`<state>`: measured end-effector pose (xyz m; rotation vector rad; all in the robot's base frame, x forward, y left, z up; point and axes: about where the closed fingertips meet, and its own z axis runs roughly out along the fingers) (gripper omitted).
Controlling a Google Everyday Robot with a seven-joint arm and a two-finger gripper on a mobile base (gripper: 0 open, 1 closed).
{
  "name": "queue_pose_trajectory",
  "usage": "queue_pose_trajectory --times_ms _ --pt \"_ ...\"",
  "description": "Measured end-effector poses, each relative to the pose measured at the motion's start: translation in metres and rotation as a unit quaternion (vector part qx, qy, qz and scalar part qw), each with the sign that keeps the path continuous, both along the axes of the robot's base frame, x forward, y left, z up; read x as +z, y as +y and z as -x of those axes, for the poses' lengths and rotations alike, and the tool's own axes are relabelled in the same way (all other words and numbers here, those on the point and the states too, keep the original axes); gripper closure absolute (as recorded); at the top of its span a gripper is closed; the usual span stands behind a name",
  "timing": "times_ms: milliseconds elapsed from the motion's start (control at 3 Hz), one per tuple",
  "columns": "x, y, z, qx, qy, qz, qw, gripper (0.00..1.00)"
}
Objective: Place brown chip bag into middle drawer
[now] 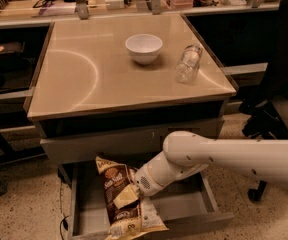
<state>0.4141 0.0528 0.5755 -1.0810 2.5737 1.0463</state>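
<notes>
The brown chip bag (125, 198) stands tilted in the open middle drawer (185, 205), its lower end reaching over the drawer's low front lip. My gripper (132, 194) is down in the drawer at the bag's right side and is shut on the bag's middle. The white arm reaches in from the right, just below the table. The drawer is a shallow grey tray pulled out under the table, and the bag sits in its left half.
A closed grey drawer front (109, 145) sits just above the open drawer. On the beige table top (84, 84) are a white bowl (144, 48) and a clear plastic bottle (188, 63) lying on its side. A dark office chair (279, 109) stands at the right.
</notes>
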Motion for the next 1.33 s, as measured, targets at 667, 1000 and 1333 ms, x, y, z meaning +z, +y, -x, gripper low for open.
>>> queue_pose_trajectory --times_ms 667,1000,1333 --pt "-0.02 0.004 -0.002 -0.009 0.004 -0.014 0.9998 1.0" --pt "-0.04 -0.003 -0.016 -0.041 -0.002 -0.023 0.9989 1.0" --pt "-0.05 -0.014 -0.03 -0.062 -0.005 -0.02 0.9979 1.0"
